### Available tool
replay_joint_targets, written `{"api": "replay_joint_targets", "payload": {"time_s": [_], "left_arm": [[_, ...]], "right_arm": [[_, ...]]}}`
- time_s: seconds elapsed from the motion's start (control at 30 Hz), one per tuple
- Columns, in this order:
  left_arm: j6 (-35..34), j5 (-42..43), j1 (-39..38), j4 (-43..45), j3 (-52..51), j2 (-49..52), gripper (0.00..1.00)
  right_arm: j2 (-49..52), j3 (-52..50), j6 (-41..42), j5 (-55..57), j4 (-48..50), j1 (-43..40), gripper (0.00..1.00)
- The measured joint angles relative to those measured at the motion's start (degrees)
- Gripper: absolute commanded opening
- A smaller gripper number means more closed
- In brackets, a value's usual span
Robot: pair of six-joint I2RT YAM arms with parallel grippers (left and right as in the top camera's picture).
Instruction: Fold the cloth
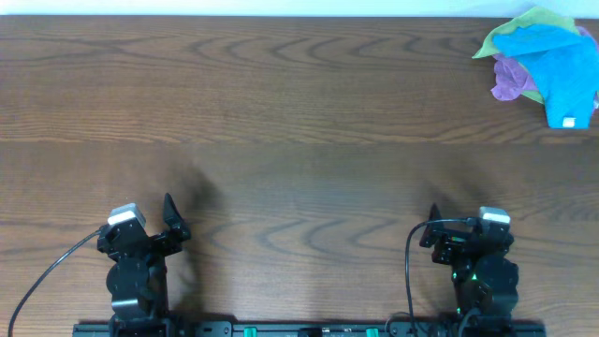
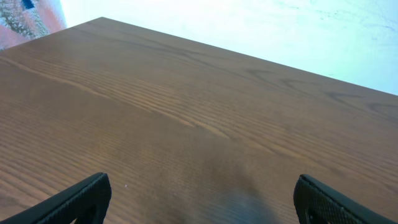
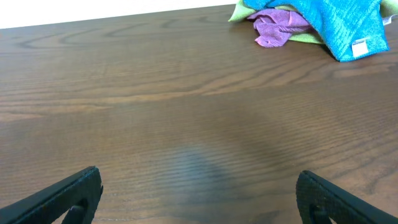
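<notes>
The left gripper (image 2: 202, 202) stands with its fingers (image 2: 87, 198) spread wide, holding nothing, above bare wood of the table (image 1: 281, 122). The right gripper (image 3: 199, 196) is likewise spread wide, with nothing between its fingers (image 3: 74, 190). Both sit at the near edge, well apart from the cloth (image 1: 562, 70), which lies crumpled at the far right corner, on top of a purple cloth (image 1: 510, 77) and a lime-green cloth (image 1: 532, 17). A small white tag (image 3: 359, 47) shows at its near edge; any print on it is too small to read.
</notes>
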Motion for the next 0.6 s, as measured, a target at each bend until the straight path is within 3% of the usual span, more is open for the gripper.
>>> {"api": "replay_joint_targets", "payload": {"time_s": [0.6], "left_arm": [[0.00, 0.00, 0.00, 0.00, 0.00, 0.00, 0.95]], "right_arm": [[-0.02, 0.00, -0.02, 2.29, 0.20, 0.00, 0.99]]}}
